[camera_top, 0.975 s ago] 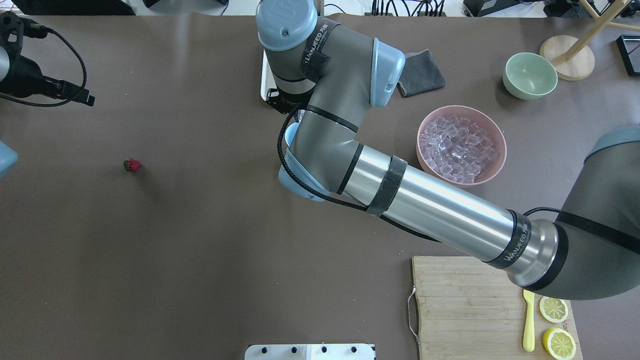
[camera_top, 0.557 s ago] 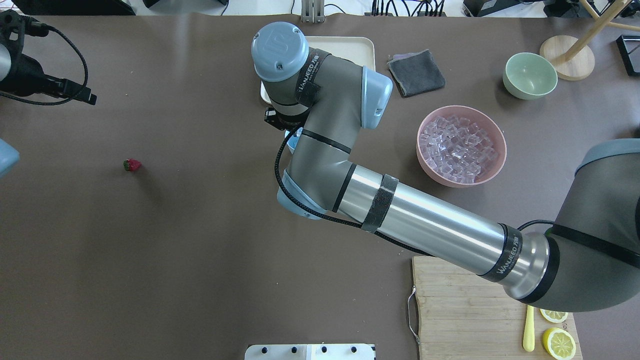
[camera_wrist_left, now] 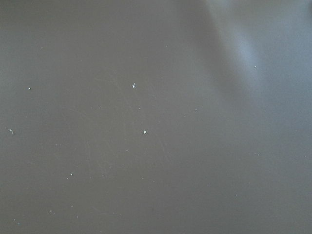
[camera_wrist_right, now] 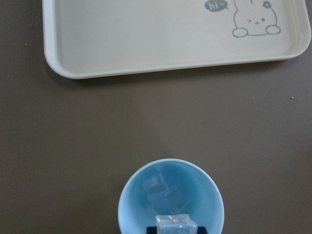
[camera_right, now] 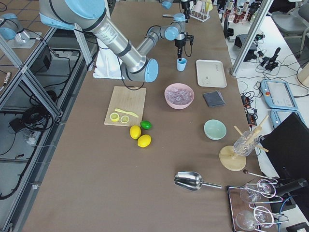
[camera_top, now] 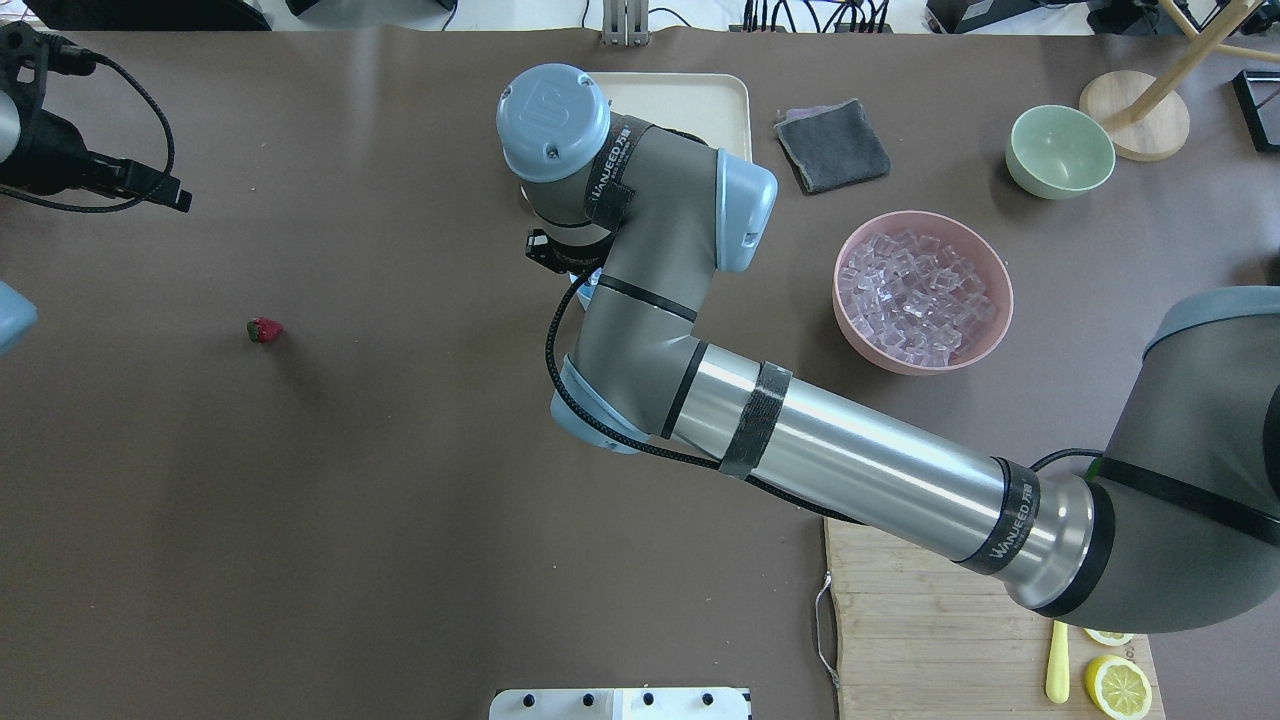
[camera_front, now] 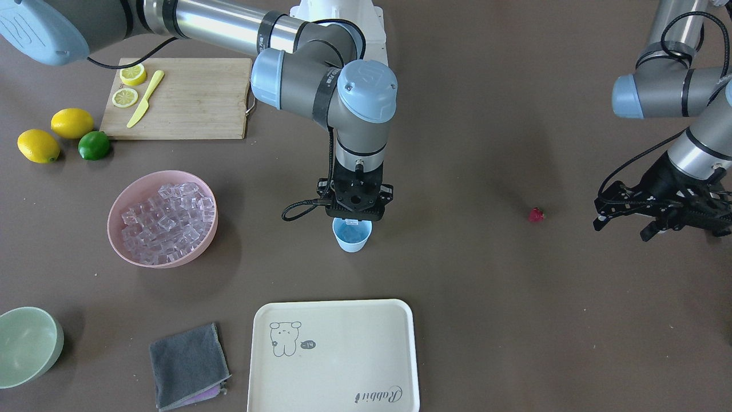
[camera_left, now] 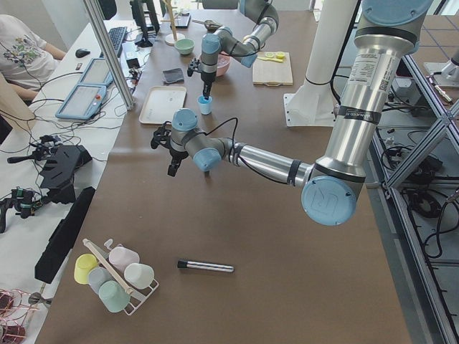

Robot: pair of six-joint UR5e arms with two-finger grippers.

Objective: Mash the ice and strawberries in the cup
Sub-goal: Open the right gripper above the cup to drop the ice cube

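The pale-blue cup (camera_front: 351, 236) stands upright mid-table, just short of the cream tray. My right gripper (camera_front: 353, 220) hangs straight down over its mouth. In the right wrist view the cup (camera_wrist_right: 170, 195) holds two clear ice cubes, and the right gripper (camera_wrist_right: 174, 229) is shut on another ice cube above the rim. More ice (camera_front: 166, 220) fills the pink bowl (camera_front: 171, 263). The strawberry (camera_front: 536, 214) lies alone on the brown table, also seen from overhead (camera_top: 264, 329). My left gripper (camera_front: 657, 223) hovers open beside the strawberry, holding nothing; its wrist view shows only bare table.
A cream tray (camera_front: 337, 355), a grey cloth (camera_front: 186, 363) and a pale-green bowl (camera_front: 26, 343) sit on the operators' side. The wooden cutting board (camera_front: 183, 103) carries lemon slices and a yellow knife, with lemons and a lime (camera_front: 94, 145) beside it. A black rod (camera_left: 206, 266) lies far left.
My right wrist has lowered a little over the cup. The left arm and the strawberry have not moved.
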